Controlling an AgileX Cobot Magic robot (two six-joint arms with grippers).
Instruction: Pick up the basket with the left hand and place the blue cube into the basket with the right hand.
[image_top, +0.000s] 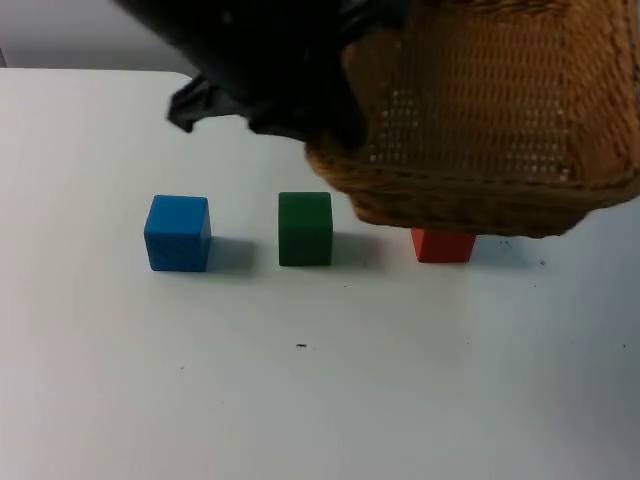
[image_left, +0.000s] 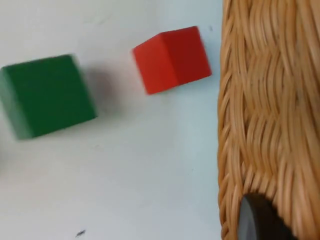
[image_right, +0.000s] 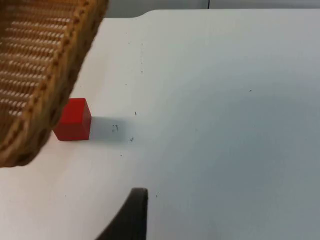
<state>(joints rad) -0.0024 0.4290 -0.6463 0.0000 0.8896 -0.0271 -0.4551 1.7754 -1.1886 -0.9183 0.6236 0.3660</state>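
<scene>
The woven wicker basket hangs in the air above the table's right half, tilted, with my left gripper shut on its rim. In the left wrist view the basket's wall stands close, with a black fingertip pressed against it. The blue cube rests on the table at the left, apart from everything. My right gripper waits high over the bare table to the right of the basket.
A green cube stands in the middle of the row and a red cube is half hidden under the basket. Both also appear in the left wrist view: the green cube and the red cube. The red cube sits near the right arm.
</scene>
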